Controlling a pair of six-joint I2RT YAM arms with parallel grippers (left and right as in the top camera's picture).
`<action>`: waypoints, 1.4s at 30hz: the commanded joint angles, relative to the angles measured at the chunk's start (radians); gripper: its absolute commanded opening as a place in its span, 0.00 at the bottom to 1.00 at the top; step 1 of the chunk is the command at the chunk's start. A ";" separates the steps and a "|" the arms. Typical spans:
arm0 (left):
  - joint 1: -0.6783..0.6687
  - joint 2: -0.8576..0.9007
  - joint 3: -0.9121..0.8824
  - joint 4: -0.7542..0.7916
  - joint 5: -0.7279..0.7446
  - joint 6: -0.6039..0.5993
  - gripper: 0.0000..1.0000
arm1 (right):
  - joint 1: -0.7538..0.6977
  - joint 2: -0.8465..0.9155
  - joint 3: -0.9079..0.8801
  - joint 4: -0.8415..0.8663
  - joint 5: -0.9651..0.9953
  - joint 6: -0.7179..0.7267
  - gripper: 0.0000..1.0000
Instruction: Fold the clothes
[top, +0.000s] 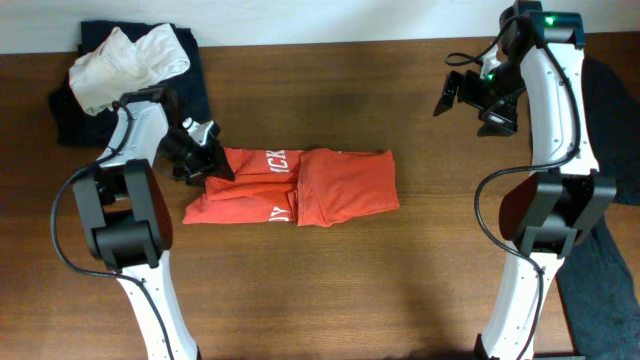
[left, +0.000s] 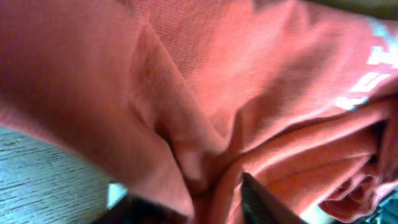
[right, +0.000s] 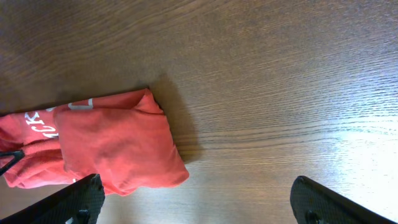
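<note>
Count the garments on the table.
3: the red T-shirt folded mid-table, a black garment at the far-left corner, a white cloth on it. Dark fabric at the right edge may be another.

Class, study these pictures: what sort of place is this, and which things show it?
Probably a robotics lab bench: a left arm and a right arm stand at a wooden table, a partly folded orange-red T-shirt lies between them, and a black garment and white cloth are piled in a corner.
</note>
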 joint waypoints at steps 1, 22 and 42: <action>0.008 0.018 -0.001 -0.003 -0.093 -0.035 0.01 | 0.006 -0.010 0.014 -0.006 0.006 0.004 0.99; -0.359 0.013 0.595 -0.403 -0.154 -0.235 0.01 | 0.058 -0.010 0.011 -0.030 0.006 0.004 0.99; -0.256 0.014 0.695 -0.413 -0.087 -0.116 0.77 | 0.090 -0.010 0.011 -0.013 -0.002 0.008 0.99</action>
